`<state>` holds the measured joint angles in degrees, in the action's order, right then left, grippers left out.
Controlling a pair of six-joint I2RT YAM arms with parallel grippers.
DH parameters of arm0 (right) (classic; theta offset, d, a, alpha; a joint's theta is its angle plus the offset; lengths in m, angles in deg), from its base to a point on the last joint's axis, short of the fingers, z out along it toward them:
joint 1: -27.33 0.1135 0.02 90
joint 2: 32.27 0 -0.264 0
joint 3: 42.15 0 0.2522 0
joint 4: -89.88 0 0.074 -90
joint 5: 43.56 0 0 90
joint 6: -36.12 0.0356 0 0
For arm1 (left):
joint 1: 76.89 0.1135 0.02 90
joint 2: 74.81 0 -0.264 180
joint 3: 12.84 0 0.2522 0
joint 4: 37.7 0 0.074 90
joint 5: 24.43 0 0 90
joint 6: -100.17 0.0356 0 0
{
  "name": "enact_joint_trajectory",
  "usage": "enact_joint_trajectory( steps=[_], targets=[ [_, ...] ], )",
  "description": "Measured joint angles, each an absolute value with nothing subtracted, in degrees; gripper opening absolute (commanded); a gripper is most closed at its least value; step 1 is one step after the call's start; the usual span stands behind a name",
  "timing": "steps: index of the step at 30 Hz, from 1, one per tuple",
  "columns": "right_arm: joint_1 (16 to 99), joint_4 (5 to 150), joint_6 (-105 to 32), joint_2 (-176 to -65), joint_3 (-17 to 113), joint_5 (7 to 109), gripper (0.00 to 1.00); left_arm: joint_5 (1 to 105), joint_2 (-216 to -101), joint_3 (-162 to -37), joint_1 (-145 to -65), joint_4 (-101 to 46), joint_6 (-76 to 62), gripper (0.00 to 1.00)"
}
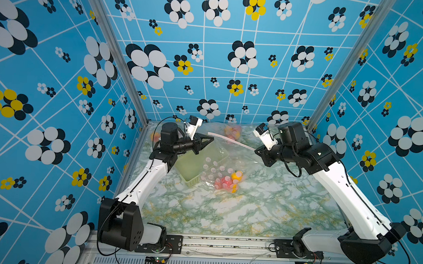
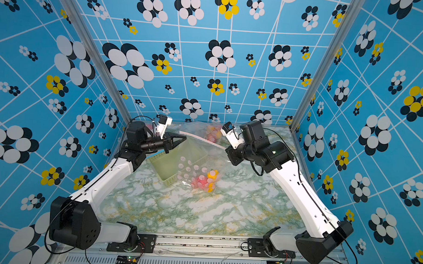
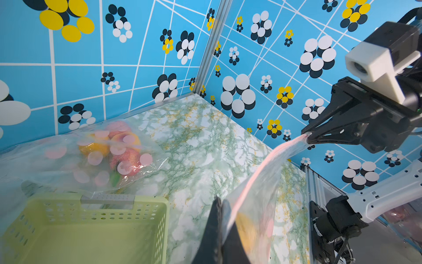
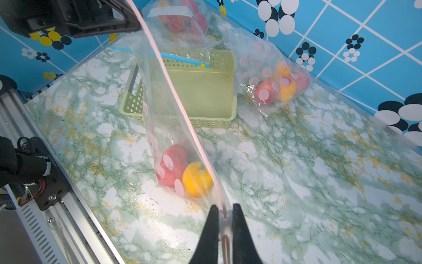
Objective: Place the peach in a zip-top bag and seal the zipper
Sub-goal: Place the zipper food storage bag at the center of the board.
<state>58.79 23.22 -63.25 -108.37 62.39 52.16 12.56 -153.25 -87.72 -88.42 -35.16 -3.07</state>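
Observation:
A clear zip-top bag point(image 4: 164, 118) with pink dots hangs between my two grippers, its pink zipper point(image 1: 232, 141) stretched taut from one to the other. A red peach point(image 4: 172, 165) and a yellow fruit point(image 4: 196, 180) lie in its bottom, low over the table; in both top views they show at the peach point(image 1: 222, 184) point(image 2: 199, 181). My left gripper point(image 3: 219, 202) point(image 1: 211, 138) is shut on one end of the bag's top edge. At the other end, my right gripper point(image 4: 225, 211) point(image 1: 256, 150) is shut on the white zipper slider point(image 4: 225, 222).
A light green basket point(image 1: 190, 182) point(image 4: 205, 123) stands under the left gripper, with a blue-zippered clear bag point(image 4: 182, 58) draped over its rim. Two more fruit-filled bags lie nearby: one by the back wall point(image 1: 232, 132) point(image 3: 114, 150), one behind the left arm point(image 4: 182, 20).

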Motion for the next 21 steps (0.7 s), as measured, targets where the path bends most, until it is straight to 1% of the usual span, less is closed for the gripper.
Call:
enact_joint_trajectory(
  steps=[12,15,21],
  targets=[
    [57.55,25.32,-59.42,-109.26,63.05,42.95,0.10,15.01,-153.18,-84.53,-89.44,-40.89,-7.27,0.00],
    [57.11,25.58,-57.83,-110.93,65.94,38.98,0.10,18.61,-152.94,-83.31,-92.37,-43.16,-7.90,0.00],
    [55.71,25.91,-55.34,-117.74,75.12,30.78,0.10,28.75,-152.99,-82.46,-101.84,-46.09,-8.10,0.00]
  ],
)
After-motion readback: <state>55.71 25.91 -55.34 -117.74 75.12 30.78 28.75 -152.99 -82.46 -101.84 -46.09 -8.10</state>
